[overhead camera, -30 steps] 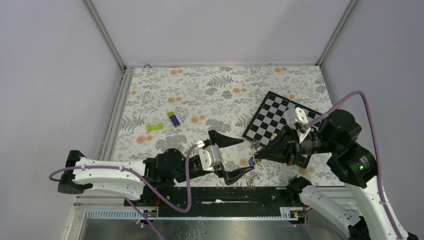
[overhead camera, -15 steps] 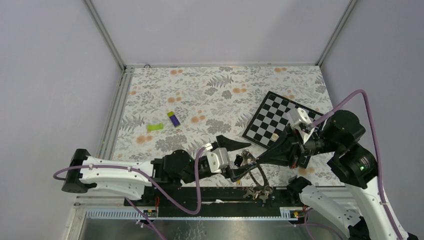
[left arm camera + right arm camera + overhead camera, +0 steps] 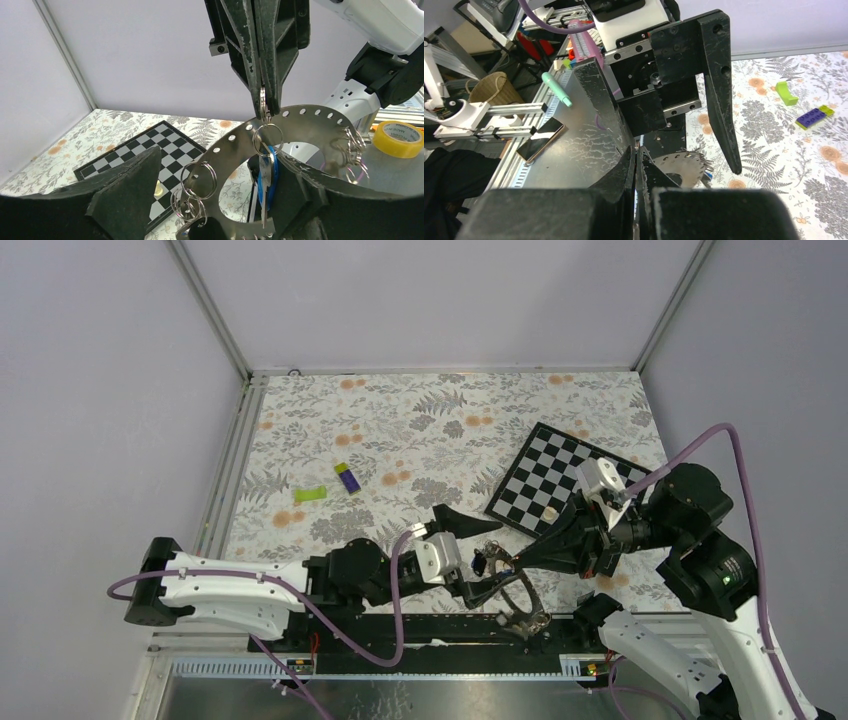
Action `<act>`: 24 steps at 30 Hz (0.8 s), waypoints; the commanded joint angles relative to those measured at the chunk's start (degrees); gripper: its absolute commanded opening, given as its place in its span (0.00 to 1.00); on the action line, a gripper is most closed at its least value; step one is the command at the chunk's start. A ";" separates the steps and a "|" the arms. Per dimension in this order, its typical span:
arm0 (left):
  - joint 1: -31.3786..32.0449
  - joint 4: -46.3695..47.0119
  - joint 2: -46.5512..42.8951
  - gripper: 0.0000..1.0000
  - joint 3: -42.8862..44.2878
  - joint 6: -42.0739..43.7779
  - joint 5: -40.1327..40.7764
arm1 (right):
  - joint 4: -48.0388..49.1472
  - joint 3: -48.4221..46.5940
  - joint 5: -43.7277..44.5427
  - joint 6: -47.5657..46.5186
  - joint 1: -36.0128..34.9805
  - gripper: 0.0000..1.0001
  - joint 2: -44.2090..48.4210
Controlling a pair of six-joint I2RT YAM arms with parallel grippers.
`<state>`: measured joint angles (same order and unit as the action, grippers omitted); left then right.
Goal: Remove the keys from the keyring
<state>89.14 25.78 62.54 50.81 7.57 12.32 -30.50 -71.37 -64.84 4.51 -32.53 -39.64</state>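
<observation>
The keyring [image 3: 300, 112], a large flat grey ring with holes along its rim, hangs upright between my two grippers. It also shows in the top view [image 3: 528, 592] and the right wrist view [image 3: 684, 165]. My right gripper [image 3: 262, 97] [image 3: 517, 560] [image 3: 636, 150] is shut on a small split ring at the keyring's top edge. A blue-headed key [image 3: 269, 172] hangs just below that grip. More split rings [image 3: 187, 200] and keys [image 3: 525, 622] dangle from the rim. My left gripper [image 3: 217, 160] [image 3: 503, 552] is open, its fingers on either side of the keyring.
A checkerboard [image 3: 555, 480] with a small pale piece lies at the right. A purple-and-green block [image 3: 347, 478] and a green piece [image 3: 310, 494] lie on the floral cloth at the left. A yellow tape roll [image 3: 404, 139] and a phone [image 3: 541, 142] sit off the table.
My right gripper has lifted the keyring off the table. My left arm has moved slightly right, and its open fingers straddle the keyring.
</observation>
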 commanded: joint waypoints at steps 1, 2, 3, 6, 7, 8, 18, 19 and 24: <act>0.07 1.49 -2.71 0.79 2.20 -0.45 1.04 | 0.90 -0.61 2.85 -1.90 -0.15 0.00 0.78; 0.14 1.05 -3.07 0.79 2.19 -0.52 1.00 | 0.83 -0.56 3.28 -2.19 -0.16 0.00 0.79; 0.15 0.64 -3.44 0.78 2.19 -0.61 1.04 | 0.71 -0.61 3.68 -2.37 -0.24 0.00 0.79; 0.11 -0.55 -4.27 0.73 2.15 -0.97 0.85 | 0.60 -0.51 4.34 -2.76 -0.24 0.00 0.79; 0.11 -0.68 -4.54 0.72 2.00 -1.10 0.84 | 0.59 -0.43 4.51 -2.80 -0.19 0.00 0.68; 0.10 -0.72 -4.72 0.70 1.72 -1.27 0.80 | 0.59 -0.43 4.69 -2.92 -0.20 0.00 0.78; 0.08 -1.39 -5.47 0.71 0.94 -1.51 1.23 | 0.60 -0.43 4.92 -2.94 -0.16 0.00 0.54; 0.11 -1.24 -5.36 0.69 0.96 -1.51 1.03 | 0.63 -0.42 4.76 -2.81 -0.22 0.00 0.53; 0.11 -0.65 -3.71 0.62 1.35 -1.44 -0.83 | 1.44 -0.22 3.49 -1.90 -0.12 0.00 0.50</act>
<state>89.14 22.44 58.19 50.81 6.39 12.73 -31.48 -71.37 -59.90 1.98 -32.53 -39.16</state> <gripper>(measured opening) 0.655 0.019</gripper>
